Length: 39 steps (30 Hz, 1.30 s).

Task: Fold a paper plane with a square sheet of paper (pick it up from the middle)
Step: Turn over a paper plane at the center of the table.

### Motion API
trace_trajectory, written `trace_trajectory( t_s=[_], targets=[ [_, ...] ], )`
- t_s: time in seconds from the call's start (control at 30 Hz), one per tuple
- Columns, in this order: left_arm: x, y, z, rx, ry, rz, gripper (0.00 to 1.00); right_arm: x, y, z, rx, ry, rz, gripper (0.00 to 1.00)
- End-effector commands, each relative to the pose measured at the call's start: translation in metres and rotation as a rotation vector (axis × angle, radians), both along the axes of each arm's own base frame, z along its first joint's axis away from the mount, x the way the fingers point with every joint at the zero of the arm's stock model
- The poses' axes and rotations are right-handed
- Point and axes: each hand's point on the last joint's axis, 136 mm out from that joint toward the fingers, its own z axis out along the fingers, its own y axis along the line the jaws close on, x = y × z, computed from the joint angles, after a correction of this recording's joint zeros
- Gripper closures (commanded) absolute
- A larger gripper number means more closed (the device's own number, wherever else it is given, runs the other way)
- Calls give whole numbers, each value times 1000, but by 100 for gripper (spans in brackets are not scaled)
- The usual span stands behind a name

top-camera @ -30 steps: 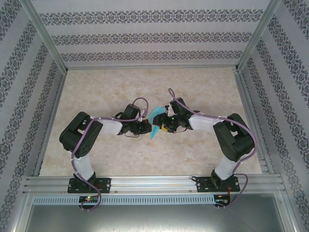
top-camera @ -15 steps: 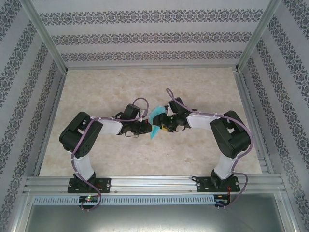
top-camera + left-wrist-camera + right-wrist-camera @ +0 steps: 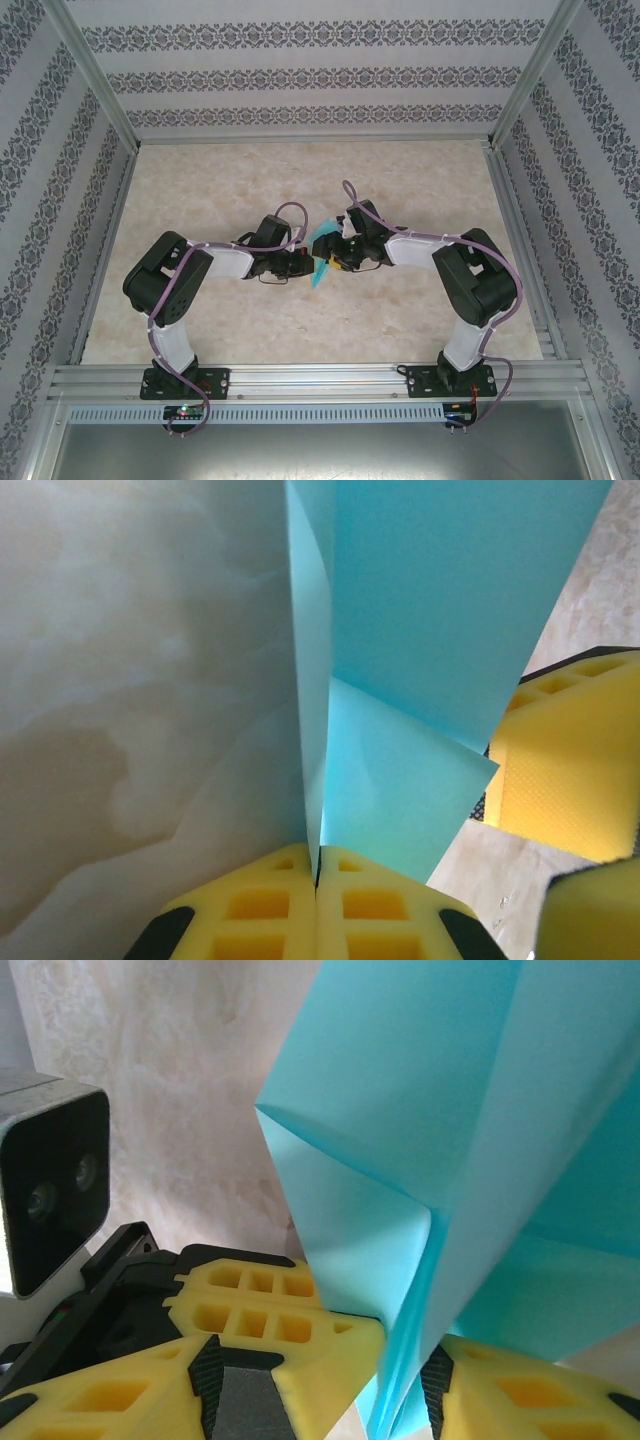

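Observation:
The turquoise sheet of paper [image 3: 322, 250] is folded into several layers and held upright above the table's middle, between the two grippers. My left gripper [image 3: 306, 263] is shut on the paper's lower edge; in the left wrist view its yellow pads [image 3: 317, 858] meet with the paper [image 3: 430, 630] rising out of the seam. My right gripper [image 3: 335, 258] faces it from the right, open. In the right wrist view its fingers [image 3: 408, 1360] stand either side of a creased fold of the paper [image 3: 420, 1100], the right pad next to it.
The marbled tabletop [image 3: 420, 180] has free room all round the arms. Aluminium rails [image 3: 320, 378] run along the near edge and patterned walls close the other sides. The left gripper's yellow fingers [image 3: 250, 1295] and camera [image 3: 50, 1180] sit close beside my right fingers.
My right gripper has shifted slightly left onto the paper and its jaws have narrowed a little. The left gripper holds still with the paper.

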Motion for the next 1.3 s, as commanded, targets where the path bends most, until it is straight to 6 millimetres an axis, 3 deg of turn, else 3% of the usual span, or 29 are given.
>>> trace_trajectory(
  t_s=[0.0,0.43,0.67,1.1,1.27],
  targets=[
    [0,-1,4,-17,-6,-13,93,-3,8,-5,15,23,13,45],
    [1,-7,27,-98,-20,-11,93,-11,-6,-22,-75,39,1,62],
    [2,-6,30,-115,-18,1,94,-15,-14,-21,-86,33,-15,69],
    [4,-10,36,-143,-14,5,93,-12,-5,-16,-64,25,-10,84],
    [4,-9,39,-150,-17,7,90,-12,-11,-20,-121,18,4,93]
  ],
)
